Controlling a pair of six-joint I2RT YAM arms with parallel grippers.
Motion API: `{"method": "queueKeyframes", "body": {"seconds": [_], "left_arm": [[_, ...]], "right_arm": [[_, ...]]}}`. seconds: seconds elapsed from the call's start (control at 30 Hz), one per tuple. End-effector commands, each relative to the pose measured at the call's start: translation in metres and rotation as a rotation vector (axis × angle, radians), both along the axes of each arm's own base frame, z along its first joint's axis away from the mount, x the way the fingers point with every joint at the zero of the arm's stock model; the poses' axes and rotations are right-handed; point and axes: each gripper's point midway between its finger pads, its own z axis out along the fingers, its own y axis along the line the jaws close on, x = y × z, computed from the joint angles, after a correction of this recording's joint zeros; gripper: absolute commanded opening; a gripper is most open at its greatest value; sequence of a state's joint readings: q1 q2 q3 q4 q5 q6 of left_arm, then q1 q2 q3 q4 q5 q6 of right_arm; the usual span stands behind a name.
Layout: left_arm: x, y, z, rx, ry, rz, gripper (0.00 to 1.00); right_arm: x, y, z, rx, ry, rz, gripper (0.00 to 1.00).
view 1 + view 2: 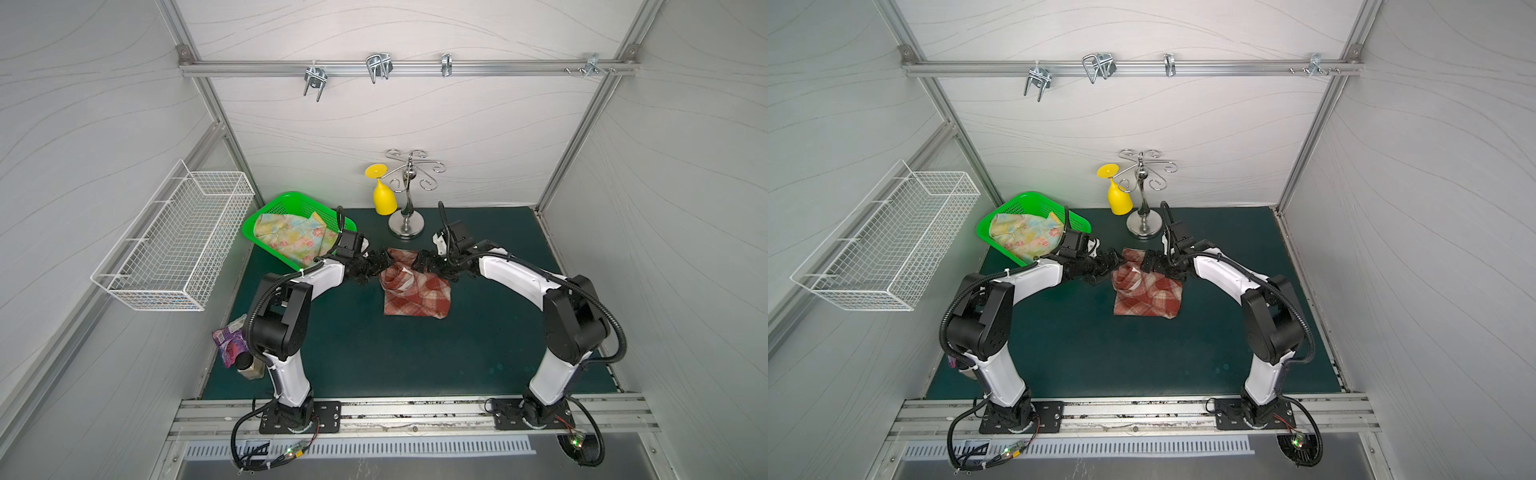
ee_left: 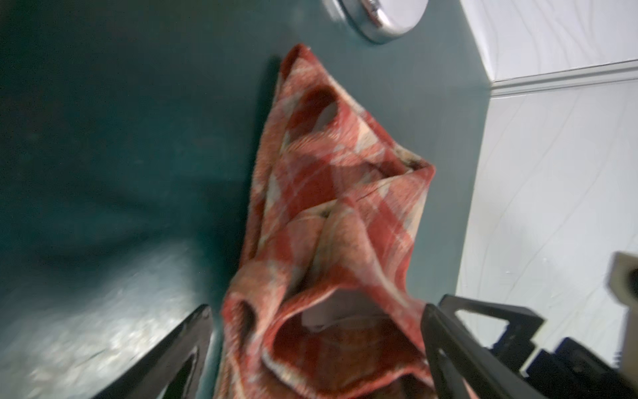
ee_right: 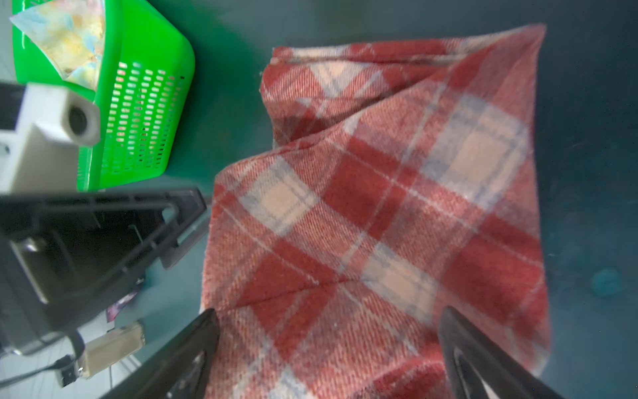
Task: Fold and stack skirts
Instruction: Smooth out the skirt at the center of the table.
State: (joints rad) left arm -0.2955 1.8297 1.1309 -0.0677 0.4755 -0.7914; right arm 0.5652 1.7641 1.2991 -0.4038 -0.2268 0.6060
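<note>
Plaid skirt [image 1: 415,291]: lies crumpled on the dark green mat [image 1: 374,357], mid-table toward the back, between the two grippers. Its far edge is bunched and turned over; the near part lies flatter.
Floral skirt [image 1: 291,239]: heaped loosely in the green basket [image 1: 253,216] at the back left, with one part spilling over the rim.
Left gripper [image 2: 316,311]: jaws spread wide on either side of a rumpled, gaping bunch of the plaid cloth, pinching nothing.
Right gripper [image 3: 328,311]: jaws spread wide above the opposite end of that far edge, holding nothing.
Likely handling: the plaid looks thick, soft and limp. It is probably light, but bulky enough to resist a sharp crease and spring back. The floral cloth looks thin and floppy, and likely to slide and wrinkle.
Where to take hold: probably the two far corners of the plaid, one per gripper, pinching every layer so it lifts evenly.
Materials and shapes: fuzzy woven twill in red-brown and cream checks; a perforated, glossy plastic basket; a matte, faintly speckled mat.
</note>
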Motion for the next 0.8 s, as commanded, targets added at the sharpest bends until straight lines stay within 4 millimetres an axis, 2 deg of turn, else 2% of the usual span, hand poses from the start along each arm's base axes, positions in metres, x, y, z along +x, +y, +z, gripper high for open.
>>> {"method": "queueKeyframes", "body": {"seconds": [0.0,0.23,0.37,0.6,0.77], "left_arm": [[0.018,-0.013,0.008,-0.077,-0.027,0.004,0.94],[0.023,-0.033,0.005,-0.098,-0.015,-0.038,0.92],[0.022,-0.033,0.007,-0.083,-0.021,-0.04,0.87],[0.021,-0.031,0.004,-0.049,-0.012,-0.06,0.47],[0.021,-0.035,-0.004,-0.057,0.016,-0.083,0.34]], "right_arm": [[0.001,0.009,0.027,0.093,-0.051,0.012,0.99],[-0.002,0.012,0.026,0.101,-0.039,0.025,0.99],[-0.004,0.013,0.02,0.09,-0.03,0.034,0.99],[-0.015,0.024,0.002,0.05,-0.007,0.07,0.99],[-0.022,0.033,-0.008,0.032,0.006,0.092,0.99]]}}
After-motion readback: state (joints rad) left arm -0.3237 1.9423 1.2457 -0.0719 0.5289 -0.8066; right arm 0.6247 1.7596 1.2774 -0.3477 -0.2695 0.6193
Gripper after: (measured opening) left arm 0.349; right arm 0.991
